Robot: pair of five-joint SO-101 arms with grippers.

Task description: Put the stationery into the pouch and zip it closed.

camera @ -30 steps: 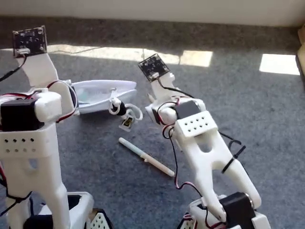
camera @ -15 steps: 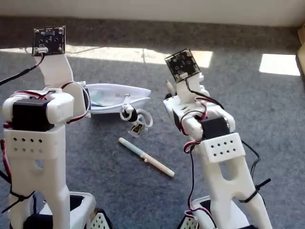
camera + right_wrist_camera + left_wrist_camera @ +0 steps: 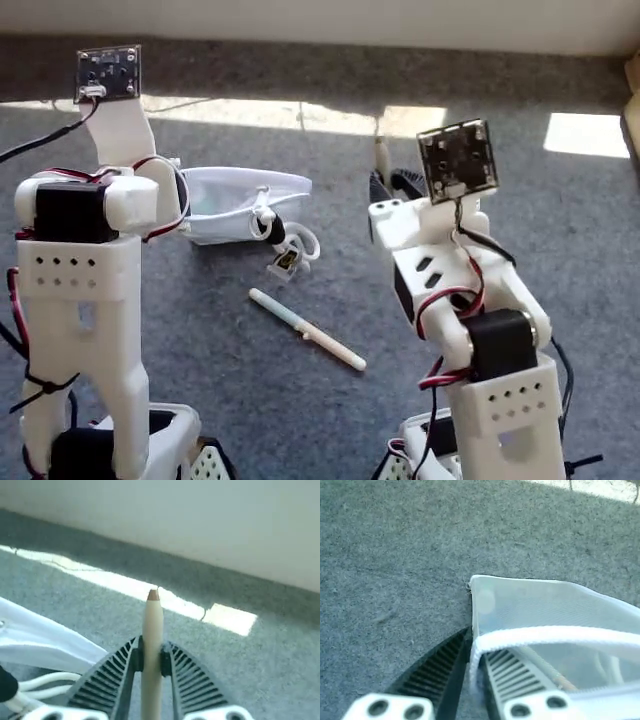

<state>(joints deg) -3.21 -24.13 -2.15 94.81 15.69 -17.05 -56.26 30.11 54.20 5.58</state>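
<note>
A white mesh pouch [image 3: 245,198] lies on the grey carpet, its mouth gaping. My left gripper [image 3: 472,639] is shut on the pouch [image 3: 545,607] at its rim, near one corner. Through the mesh a pencil-like item [image 3: 542,664] lies inside. My right gripper [image 3: 151,649] is shut on a cream pencil [image 3: 152,625] with a brown tip, which stands upright. In the high view that pencil [image 3: 381,155] is held above the carpet, right of the pouch and apart from it. A white pen [image 3: 305,328] lies loose on the carpet in front of the pouch.
White cord loops with a black toggle and a small tag [image 3: 284,244] trail from the pouch's right end. Sunlit patches [image 3: 585,133] cross the carpet at the back below a pale wall. Both arm bases stand at the near edge.
The right arm has swung away from the pouch to the right and risen, with the pencil in its gripper. The pouch and its cords shifted slightly to the right. The pen stayed put.
</note>
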